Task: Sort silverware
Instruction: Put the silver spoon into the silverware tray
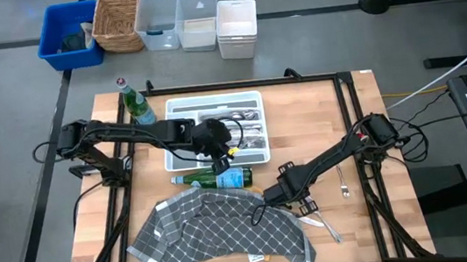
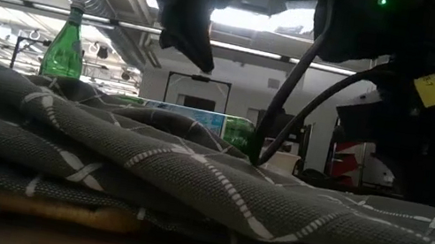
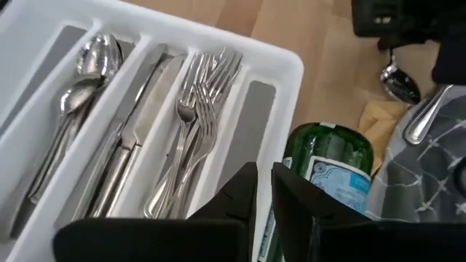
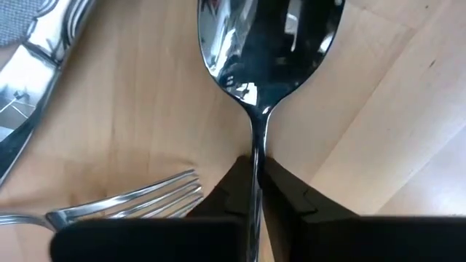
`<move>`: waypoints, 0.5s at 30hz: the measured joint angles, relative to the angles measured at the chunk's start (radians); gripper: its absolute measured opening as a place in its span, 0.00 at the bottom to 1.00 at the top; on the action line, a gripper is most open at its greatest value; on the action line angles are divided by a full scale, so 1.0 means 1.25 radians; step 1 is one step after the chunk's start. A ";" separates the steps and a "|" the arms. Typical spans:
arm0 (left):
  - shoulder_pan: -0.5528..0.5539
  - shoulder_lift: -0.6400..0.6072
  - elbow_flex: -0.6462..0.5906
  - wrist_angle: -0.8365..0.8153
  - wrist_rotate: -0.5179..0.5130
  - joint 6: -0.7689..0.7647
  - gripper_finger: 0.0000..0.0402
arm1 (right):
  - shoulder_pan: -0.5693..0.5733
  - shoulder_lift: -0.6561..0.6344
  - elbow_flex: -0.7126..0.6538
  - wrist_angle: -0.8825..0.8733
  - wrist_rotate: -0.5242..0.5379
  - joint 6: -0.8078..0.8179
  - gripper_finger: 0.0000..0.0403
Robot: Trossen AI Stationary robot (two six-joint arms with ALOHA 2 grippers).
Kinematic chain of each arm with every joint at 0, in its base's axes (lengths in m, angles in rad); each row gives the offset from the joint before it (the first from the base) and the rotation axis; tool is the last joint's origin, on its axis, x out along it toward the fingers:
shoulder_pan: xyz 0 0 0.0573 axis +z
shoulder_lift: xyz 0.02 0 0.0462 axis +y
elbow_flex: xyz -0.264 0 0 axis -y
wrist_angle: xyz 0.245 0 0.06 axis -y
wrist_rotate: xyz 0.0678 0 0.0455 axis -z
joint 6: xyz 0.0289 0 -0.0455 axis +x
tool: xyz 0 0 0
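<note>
A white compartmented tray (image 1: 214,131) holds sorted spoons (image 3: 80,80), knives (image 3: 135,138) and forks (image 3: 196,109). My left gripper (image 3: 263,191) hovers shut and empty over the tray's near edge, above a lying green bottle (image 1: 221,180). My right gripper (image 1: 299,201) is at the right edge of the grey checked cloth (image 1: 214,230) and is shut on a spoon (image 4: 266,44). A fork (image 4: 124,202) and a knife (image 4: 44,36) lie on the wood by it. Another fork (image 1: 342,180) lies on the table farther right. My right gripper pinches the spoon's handle (image 4: 256,149) between its two fingers, just behind the bowl. The handle runs back along the fingers and the bowl sticks out past their tips. I cannot tell whether the spoon is clear of the table.
An upright green bottle (image 1: 135,105) stands at the tray's far left corner. The cloth fills the near middle of the table and blocks most of the low view (image 2: 189,180). Bins and a basket (image 1: 115,21) stand on the floor beyond the table's far edge.
</note>
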 joint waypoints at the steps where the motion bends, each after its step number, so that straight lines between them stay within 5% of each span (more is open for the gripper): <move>1: 0.000 -0.007 0.000 -0.002 0.000 -0.004 0.08 | 0.000 0.000 0.001 -0.002 0.000 0.000 0.07; 15: 0.000 -0.269 0.000 -0.046 -0.001 -0.081 0.08 | -0.007 0.004 0.147 -0.118 0.046 -0.001 0.03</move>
